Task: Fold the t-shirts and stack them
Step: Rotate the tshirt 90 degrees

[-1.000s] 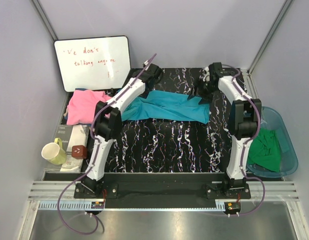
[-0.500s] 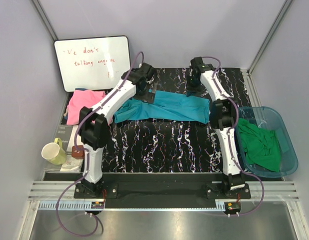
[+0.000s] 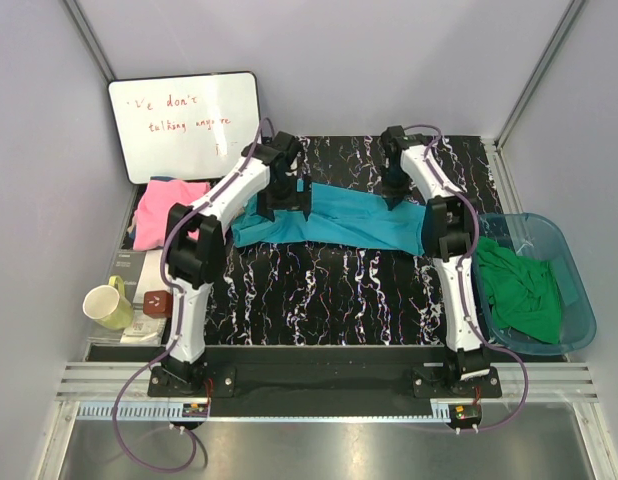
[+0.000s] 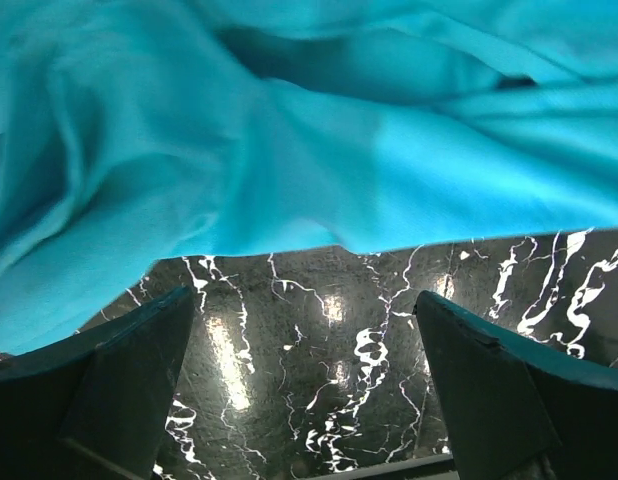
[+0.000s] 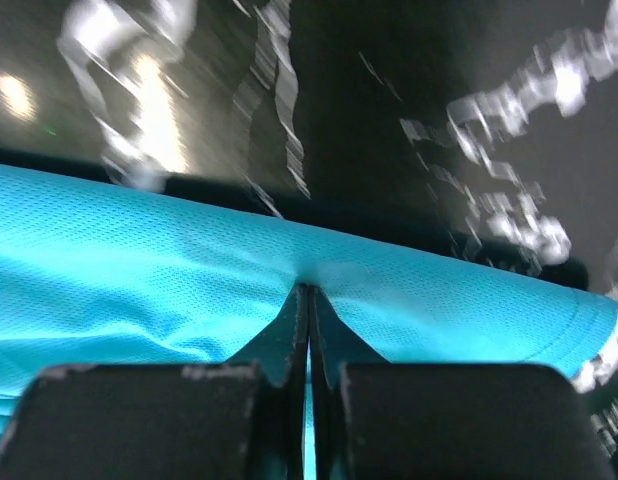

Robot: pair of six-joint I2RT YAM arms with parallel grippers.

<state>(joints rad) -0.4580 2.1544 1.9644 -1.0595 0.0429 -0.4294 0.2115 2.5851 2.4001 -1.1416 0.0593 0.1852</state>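
Top external: high above and behind the arm bases, angled down toward the far wall; wide, takes in the whole table.
Left wrist: close and low over the table, left gripper at the bottom edge, facing the teal t-shirt.
Right wrist: nearer still (background blurred), right gripper against the cloth.
Shared: teal t-shirt and marbled table, in all three views.
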